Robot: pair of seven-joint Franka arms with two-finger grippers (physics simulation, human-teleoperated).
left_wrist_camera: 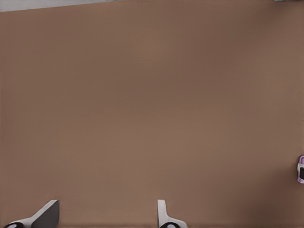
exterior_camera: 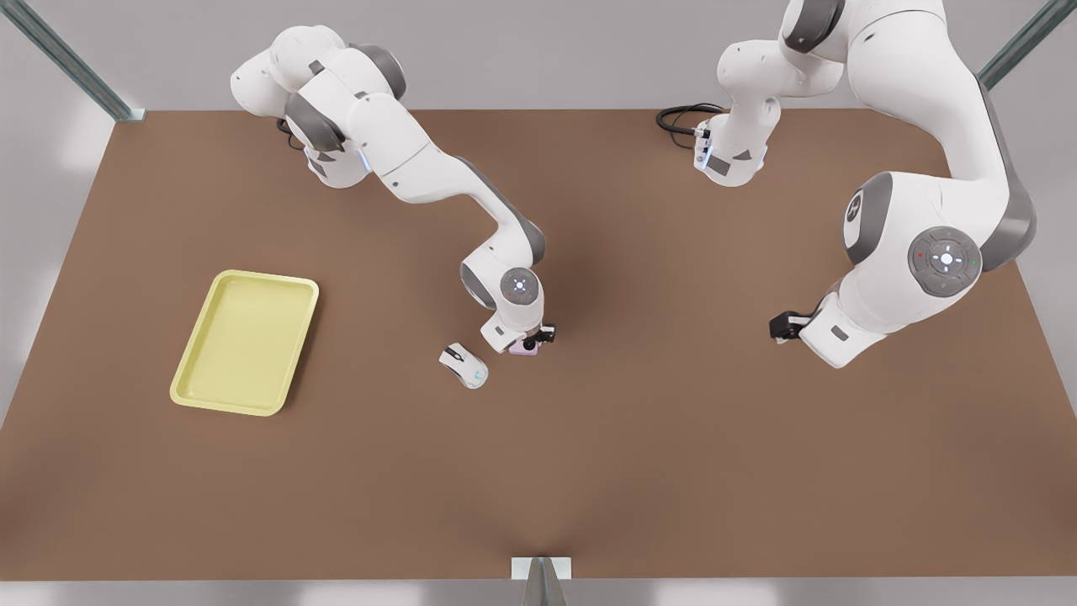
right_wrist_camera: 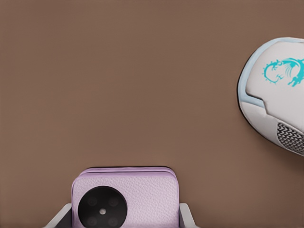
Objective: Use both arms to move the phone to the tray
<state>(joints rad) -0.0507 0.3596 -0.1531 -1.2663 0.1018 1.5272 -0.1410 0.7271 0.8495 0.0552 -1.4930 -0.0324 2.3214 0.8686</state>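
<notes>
Front view: right gripper (exterior_camera: 527, 342) low over the table, directly above the phone (exterior_camera: 525, 351), with only a pink edge of the phone peeping out below it; white mouse (exterior_camera: 464, 366) just beside this gripper, tray (exterior_camera: 265, 275) well apart from it. Left gripper (exterior_camera: 782, 326) waiting far from the phone, above bare table. Left wrist view: fingers (left_wrist_camera: 47, 216) spread apart with nothing between them, and a small cut-off piece of the phone far to one side. Right wrist view: phone lying flat between the spread fingertips (right_wrist_camera: 186, 216), one at each long side, very close or touching, not yet squeezing as far as can be judged. Probably light and stiff, with a leather-like back giving some friction; best taken by the two straight side edges, away from the camera circle. Near end of the phone cut off, contact itself hard to make out.
</notes>
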